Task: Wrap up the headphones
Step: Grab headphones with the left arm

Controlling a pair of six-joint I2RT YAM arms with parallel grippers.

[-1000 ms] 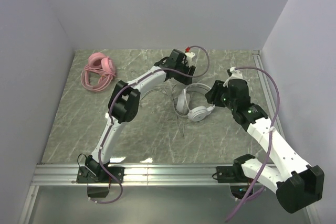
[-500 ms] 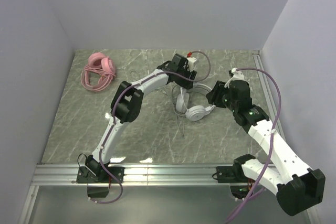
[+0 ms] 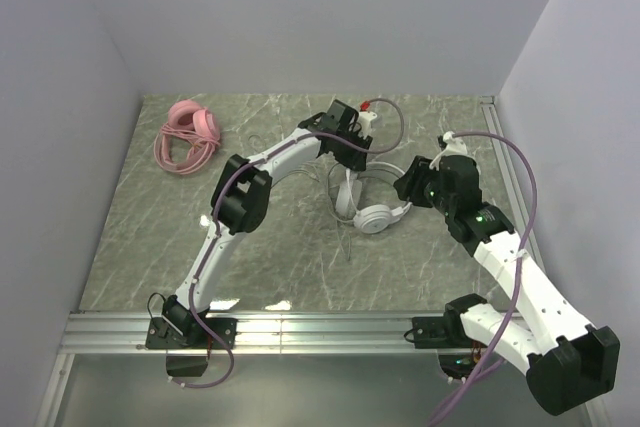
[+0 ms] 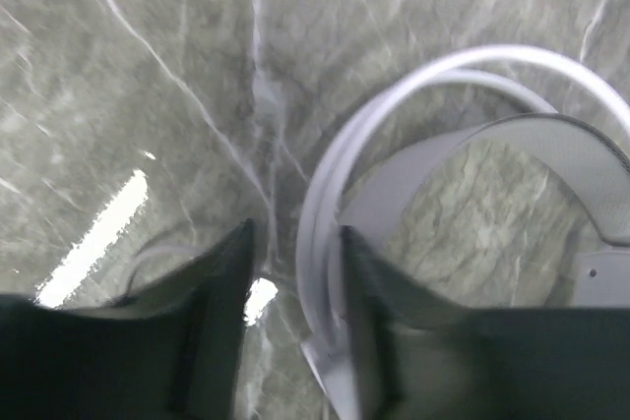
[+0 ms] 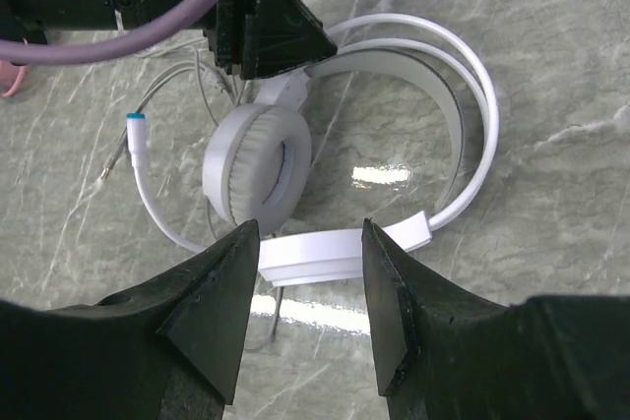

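Grey marbled table (image 3: 140,247) between pale walls (image 3: 300,17): both arms work at the white headphones (image 5: 258,169), and the wrapping looks about half done.

Nearest, the right gripper (image 5: 311,243) hangs over the white headphones at mid-table, jaws apart on either side of the band's end by the ear cup. It grips nothing that shows, and I cannot tell whether it touches the band. The cable (image 5: 162,218) lies loose beside the cup with its plug free, so this headset is not yet wrapped. Just beyond, the left gripper (image 4: 293,233) straddles the headband arc, jaws apart; bare table shows between one finger and the band, so it does not look clamped. Farthest, at the back left, the pink headphones (image 3: 190,132) lie with their cord gathered in loops and appear finished.
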